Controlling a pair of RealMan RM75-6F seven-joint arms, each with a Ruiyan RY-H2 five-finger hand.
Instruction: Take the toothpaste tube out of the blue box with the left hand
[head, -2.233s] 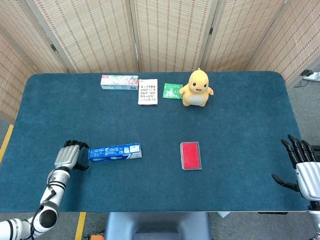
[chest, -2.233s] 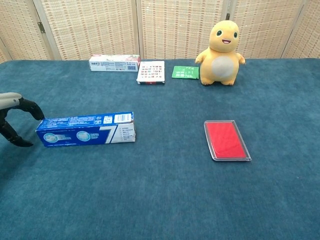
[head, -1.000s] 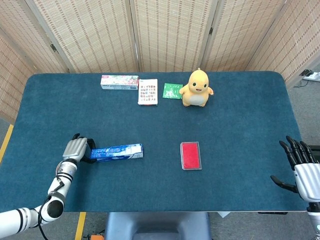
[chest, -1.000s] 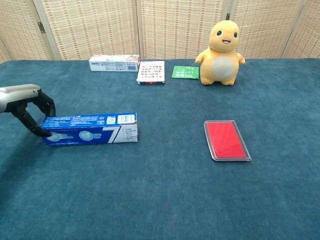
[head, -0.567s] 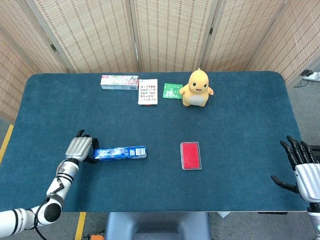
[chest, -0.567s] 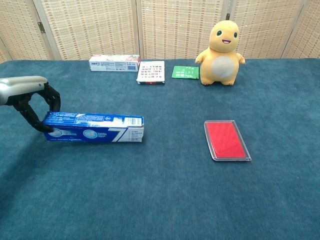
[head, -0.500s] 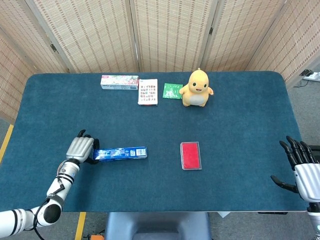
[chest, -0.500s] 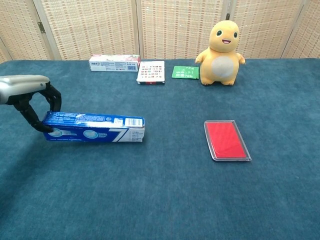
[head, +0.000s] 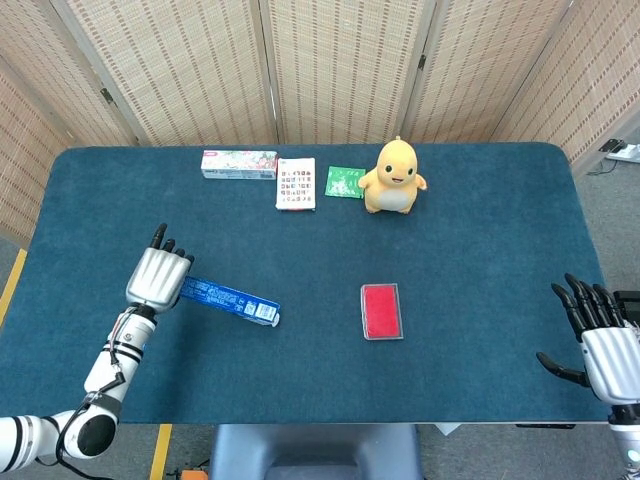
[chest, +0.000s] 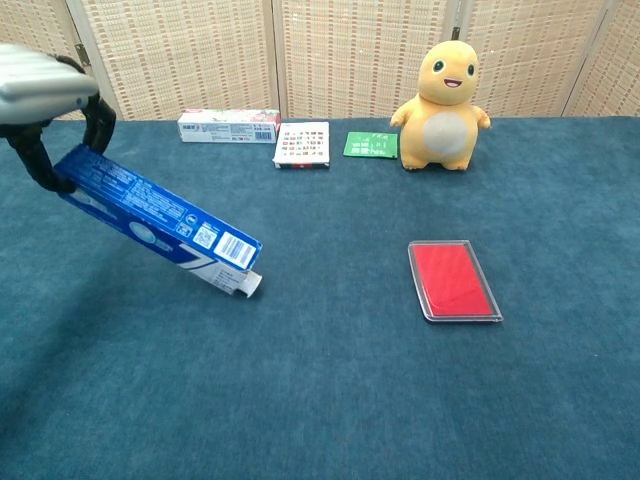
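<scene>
My left hand (head: 157, 277) (chest: 45, 105) grips one end of the blue box (head: 228, 301) (chest: 150, 222) and holds it lifted off the table. The box tilts down to the right, its open flap end (chest: 243, 282) hanging lowest, just above the cloth. The toothpaste tube's white cap shows outside the box; what lies inside is hidden. My right hand (head: 592, 342) hangs open at the table's right front corner, far from the box, seen only in the head view.
A red flat case (head: 382, 311) (chest: 453, 280) lies right of the box. Along the far edge stand a white toothpaste carton (head: 239, 164), a patterned packet (head: 296, 183), a green packet (head: 345, 182) and a yellow plush toy (head: 393, 177) (chest: 444, 95).
My left hand has raised the gripped end of the blue box. The box went from lying flat to slanting down to the right, and the tube's white cap now pokes out of its far end.
</scene>
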